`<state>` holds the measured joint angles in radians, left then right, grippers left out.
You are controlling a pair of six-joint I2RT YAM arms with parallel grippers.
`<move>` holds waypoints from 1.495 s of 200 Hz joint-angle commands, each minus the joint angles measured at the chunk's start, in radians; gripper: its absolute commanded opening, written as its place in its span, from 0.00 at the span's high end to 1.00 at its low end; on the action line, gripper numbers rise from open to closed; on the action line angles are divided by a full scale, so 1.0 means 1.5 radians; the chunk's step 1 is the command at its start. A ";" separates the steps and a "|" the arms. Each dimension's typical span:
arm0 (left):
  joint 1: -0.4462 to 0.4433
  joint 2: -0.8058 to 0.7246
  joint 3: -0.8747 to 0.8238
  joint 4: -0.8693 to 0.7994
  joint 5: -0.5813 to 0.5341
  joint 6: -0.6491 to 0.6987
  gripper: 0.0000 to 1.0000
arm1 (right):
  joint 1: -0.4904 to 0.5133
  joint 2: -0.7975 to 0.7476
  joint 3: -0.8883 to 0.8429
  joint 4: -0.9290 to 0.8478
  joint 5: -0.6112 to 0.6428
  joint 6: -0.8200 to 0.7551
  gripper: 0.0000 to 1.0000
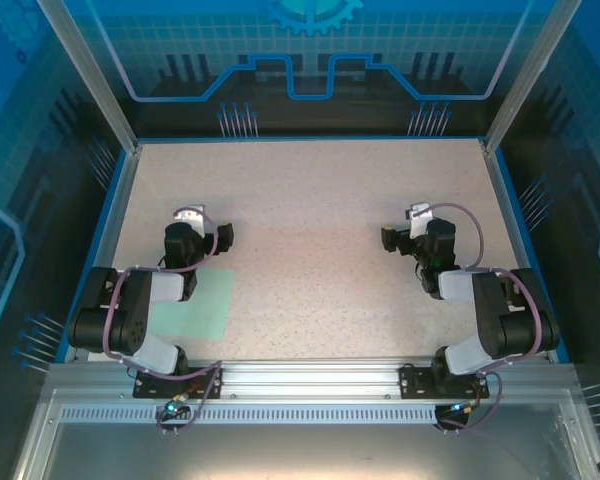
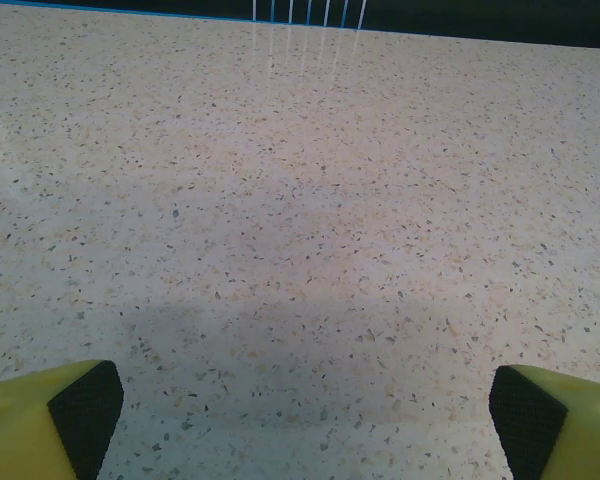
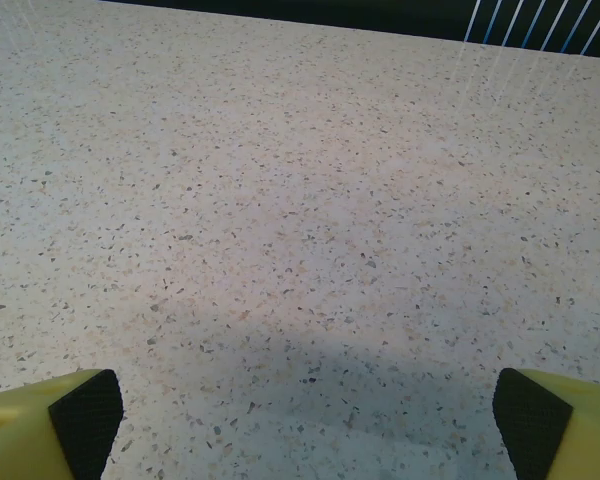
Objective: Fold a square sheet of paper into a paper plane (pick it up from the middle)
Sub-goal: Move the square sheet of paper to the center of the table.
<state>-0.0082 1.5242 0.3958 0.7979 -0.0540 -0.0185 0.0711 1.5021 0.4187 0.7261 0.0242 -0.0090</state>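
Sheet of paper [image 1: 206,302]: pale mint-green, lay flat on the worktop [image 1: 310,200] at the near left. No fold could be seen in the part showing.
Cover: the left arm [image 1: 130,310] reached over the sheet's left part and hid it. The right and near edges lay bare.
Left hand [image 2: 305,412]: spread wide, with yellow fingers at the two lower corners of the wrist view and black pads [image 2: 82,408] facing inward. Nothing sat between them but speckled worktop.
Left hand, from above: stood over bare worktop just past the sheet's far edge, not touching the paper.
Right hand [image 3: 305,415]: also spread wide, its black pads [image 3: 528,425] well apart, with only bare speckled worktop in the gap.
Right hand, from above: on the right side of the worktop, well apart from the sheet.
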 commanded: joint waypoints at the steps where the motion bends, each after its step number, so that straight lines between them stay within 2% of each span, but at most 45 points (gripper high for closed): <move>1: 0.008 -0.002 0.010 0.006 0.017 0.012 0.02 | -0.015 0.001 0.013 0.008 -0.009 -0.006 0.01; 221: 0.008 -0.023 0.012 -0.009 0.034 0.018 0.02 | -0.017 0.001 0.015 0.008 -0.012 -0.005 0.00; 246: 0.008 -0.117 0.021 -0.113 0.030 0.005 0.01 | -0.006 -0.010 0.013 0.001 -0.001 -0.015 0.01; 265: 0.008 -0.219 0.020 -0.193 0.029 -0.022 0.02 | 0.015 -0.052 0.014 -0.035 0.045 -0.022 0.00; 287: 0.009 -0.329 0.058 -0.359 0.007 -0.095 0.02 | 0.024 -0.137 0.115 -0.322 0.094 0.036 0.01; 299: 0.012 -0.368 0.090 -0.453 -0.004 -0.153 0.02 | 0.027 -0.176 0.137 -0.409 0.094 0.069 0.00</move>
<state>-0.0074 1.0821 0.4381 0.4290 -0.0307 -0.0937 0.0921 1.3598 0.5049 0.4583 0.0994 0.0036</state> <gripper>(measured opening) 0.985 0.994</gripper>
